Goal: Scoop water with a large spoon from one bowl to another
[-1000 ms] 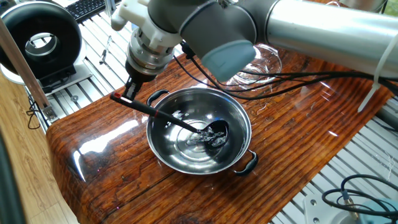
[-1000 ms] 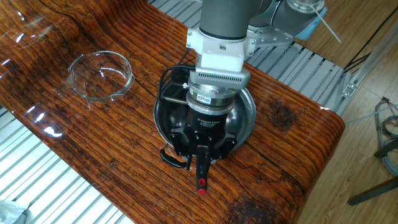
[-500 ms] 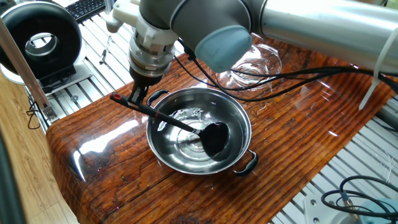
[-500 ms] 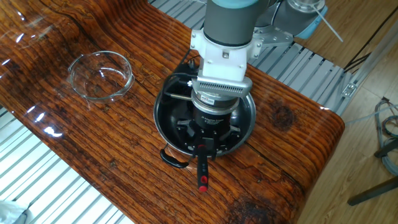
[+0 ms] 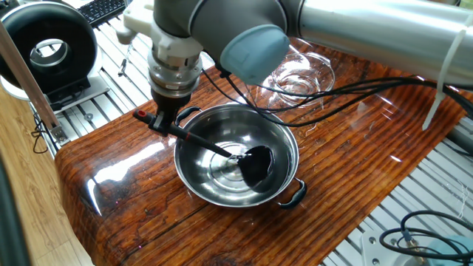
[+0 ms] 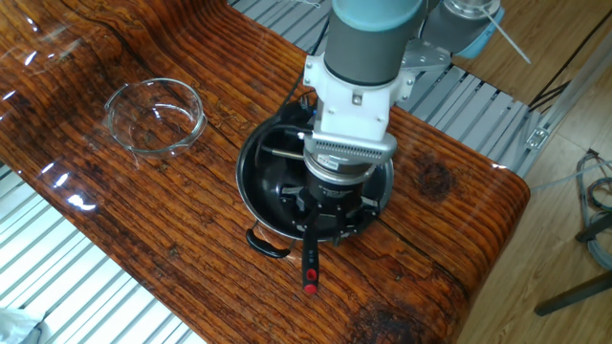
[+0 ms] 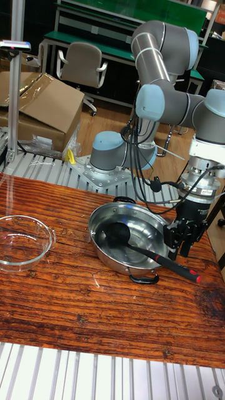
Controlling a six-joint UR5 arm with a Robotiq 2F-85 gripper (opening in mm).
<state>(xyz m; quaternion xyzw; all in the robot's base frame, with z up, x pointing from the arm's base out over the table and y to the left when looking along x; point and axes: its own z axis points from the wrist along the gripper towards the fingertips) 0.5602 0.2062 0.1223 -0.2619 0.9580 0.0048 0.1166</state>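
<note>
The large spoon (image 5: 256,161), a black ladle with a red-tipped handle (image 6: 310,279), slants down into the steel bowl (image 5: 194,186). My gripper (image 5: 161,120) is shut on the handle just outside the bowl's rim. The scoop head (image 7: 117,234) is inside the bowl, lifted a little off its base. Water (image 5: 222,140) glints on the bowl's floor. I cannot tell whether the scoop holds any. The glass bowl (image 6: 155,115) stands apart on the wooden table, partly behind my arm in one fixed view (image 5: 304,77). In the other fixed view my wrist hides most of the steel bowl (image 6: 247,177).
A black ring-shaped device (image 5: 48,48) and a keyboard (image 5: 103,9) sit beyond the table's left end. Slatted aluminium (image 6: 76,277) borders the wood. Cables (image 5: 425,229) lie at the lower right. A cardboard box (image 7: 44,106) and a chair (image 7: 81,65) stand behind.
The scoop head is still in the bowl and now shows plain black. My wrist has shifted slightly along the bowl's rim and turned, still holding the handle.
</note>
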